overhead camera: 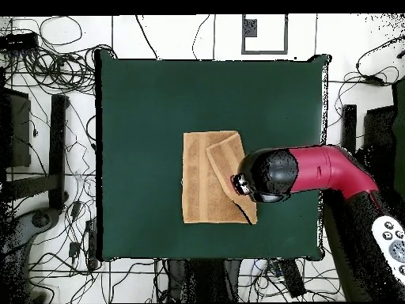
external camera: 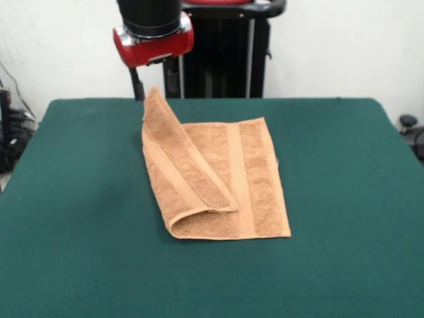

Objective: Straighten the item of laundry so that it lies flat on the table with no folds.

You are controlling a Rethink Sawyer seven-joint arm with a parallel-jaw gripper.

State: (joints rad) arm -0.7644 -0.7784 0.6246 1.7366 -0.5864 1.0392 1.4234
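The orange-tan towel [external camera: 255, 179] lies near the middle of the dark green table [external camera: 73, 212]. Its left part is doubled over the rest in a long diagonal fold [external camera: 192, 172]. My gripper [external camera: 147, 93] is shut on the towel's far left corner and holds it raised above the table, so the cloth hangs down in a slope to the near edge. In the overhead view the towel [overhead camera: 202, 182] shows with the folded flap on its right side, and the arm's red and black head [overhead camera: 267, 174] covers the gripper and the held corner.
The robot's black pedestal [external camera: 218, 53] stands behind the table's far edge. Cables and stands [overhead camera: 47, 119] lie on the floor around the table [overhead camera: 142, 103]. Green tabletop surrounds the towel on all sides.
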